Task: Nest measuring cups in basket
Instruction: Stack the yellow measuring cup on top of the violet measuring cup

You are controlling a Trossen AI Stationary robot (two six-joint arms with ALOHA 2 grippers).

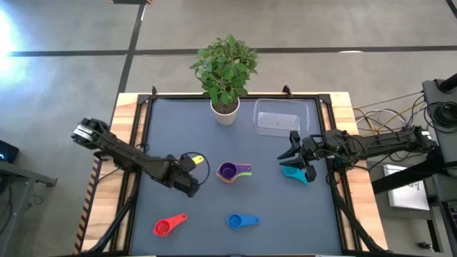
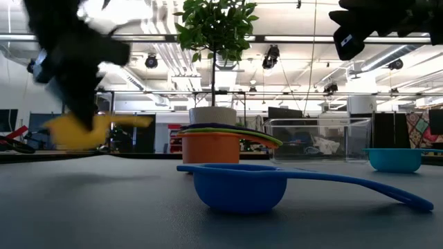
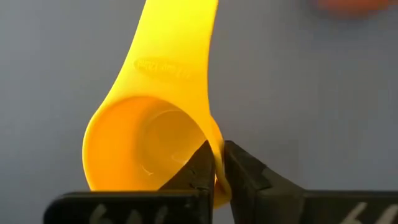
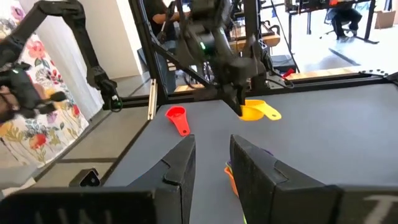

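Note:
My left gripper [image 1: 187,165] is shut on the yellow measuring cup [image 1: 195,160], left of the table's middle. A stack of cups [image 1: 233,171] with purple on top, green and orange below, stands on its base at mid-table. The teal cup [image 1: 295,173] rests on the table under my open right gripper [image 1: 298,157], which hangs high above it in the low view [image 2: 346,38]. The red cup [image 1: 168,225] and blue cup [image 1: 243,221] lie near the near edge. The clear basket [image 1: 278,118] stands at the far side. My left gripper [image 3: 217,171] pinches the yellow cup's bowl wall at the rim [image 3: 219,152], to one side of the handle. One finger [image 3: 199,171] is inside the bowl and the other outside. It comes from above. The cup [image 2: 76,131] is lifted clear of the table, its handle [image 2: 131,121] about level and pointing away from the fingers.
A white pot with a green plant [image 1: 225,111] stands at the far edge, left of the basket. Black rails [image 1: 128,128] border the dark mat. There is free mat between the stack and the basket, and between the red and blue cups.

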